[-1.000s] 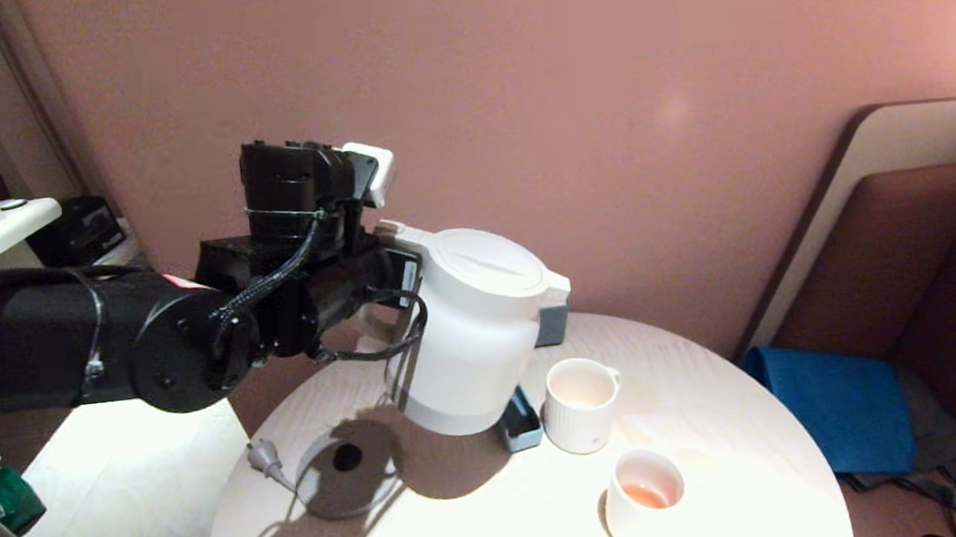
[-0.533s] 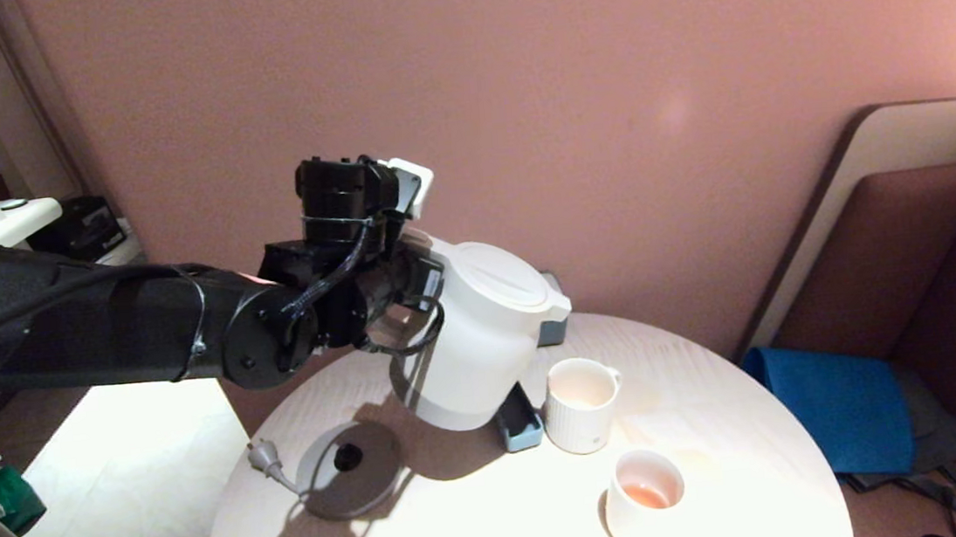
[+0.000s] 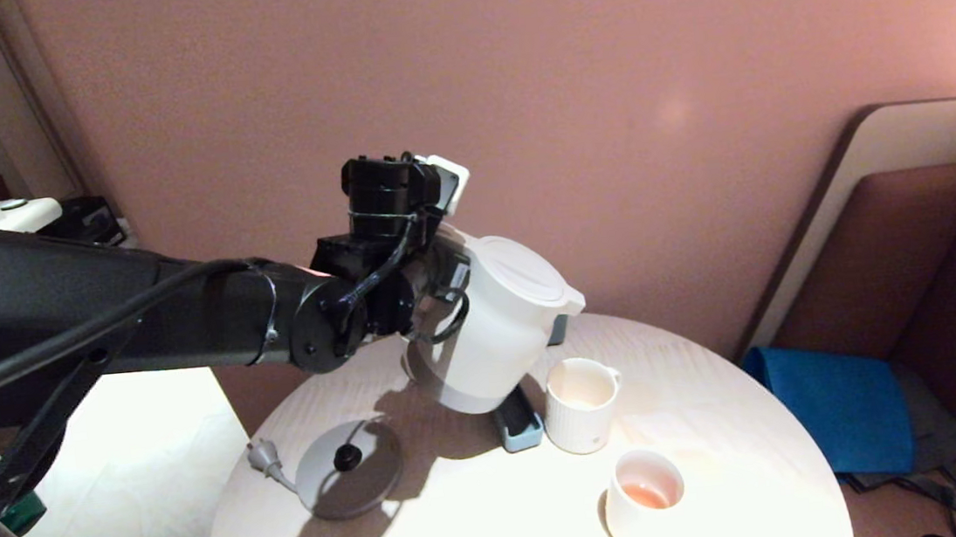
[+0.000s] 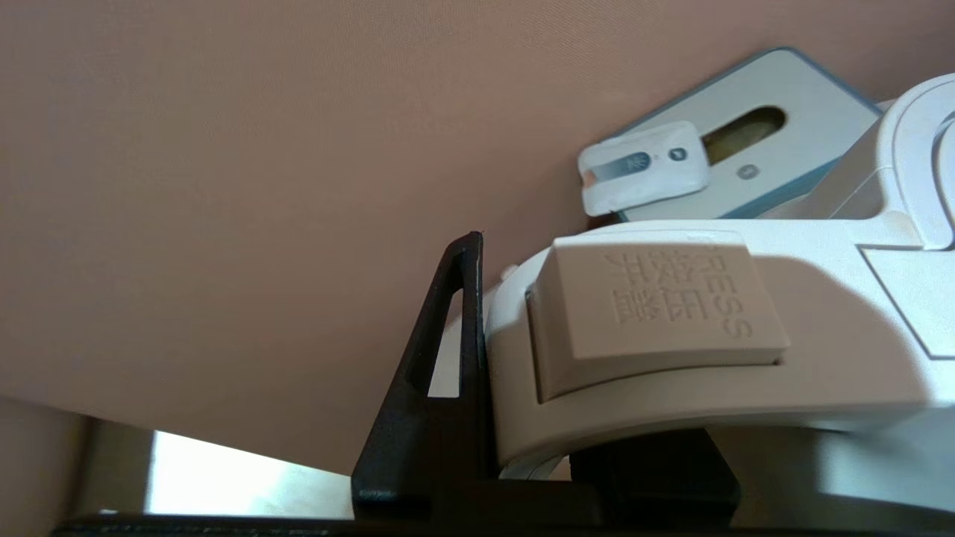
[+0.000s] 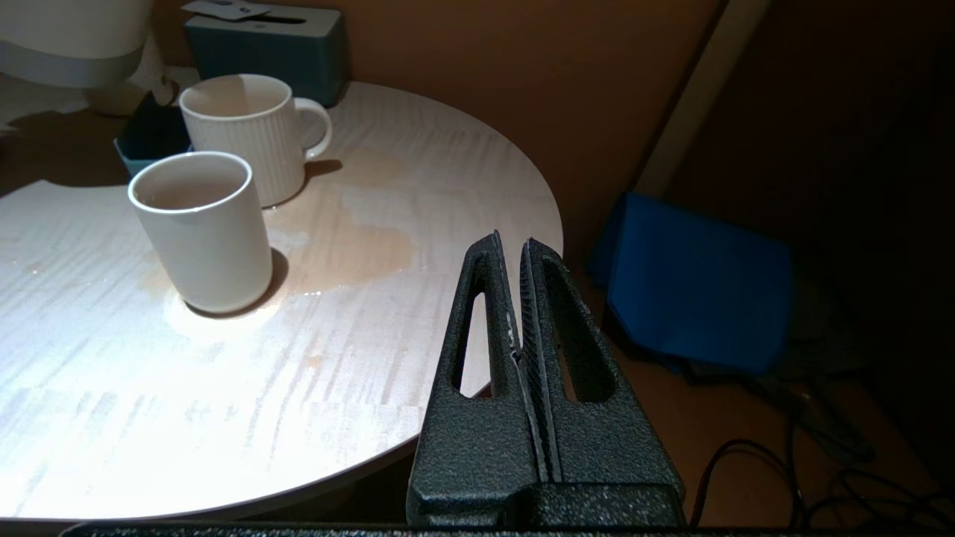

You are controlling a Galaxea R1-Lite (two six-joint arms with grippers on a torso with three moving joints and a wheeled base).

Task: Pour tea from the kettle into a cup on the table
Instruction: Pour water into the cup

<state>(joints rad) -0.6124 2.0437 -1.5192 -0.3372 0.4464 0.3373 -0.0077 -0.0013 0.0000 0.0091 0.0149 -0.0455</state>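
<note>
Head view: left gripper (image 3: pixel 436 286) is clamped on the handle of the kettle (image 3: pixel 501 323), which hangs above the table (image 3: pixel 467 515), tilted with its spout toward the cup (image 3: pixel 580 403). Spout sits above and just short of the cup's rim; no stream shows. Holding by the handle keeps the spout free and lets the wrist control the tilt. Judgement: the pour is about to begin.

Left wrist view confirms one finger (image 4: pixel 440 358) pressed against the handle beside the lid button (image 4: pixel 656 313); the other is hidden.

The base (image 3: pixel 346 470) stands bare on the table, plug (image 3: pixel 264 457) lying loose beside it.

A smooth cup (image 3: pixel 645 500) nearer the front holds a little tea (image 3: pixel 645 494). A wet patch (image 5: pixel 351 239) marks the table near both cups, so spilling is a live risk.

Right gripper (image 5: pixel 522 313) is parked off the table edge, fingers together, holding nothing.
</note>
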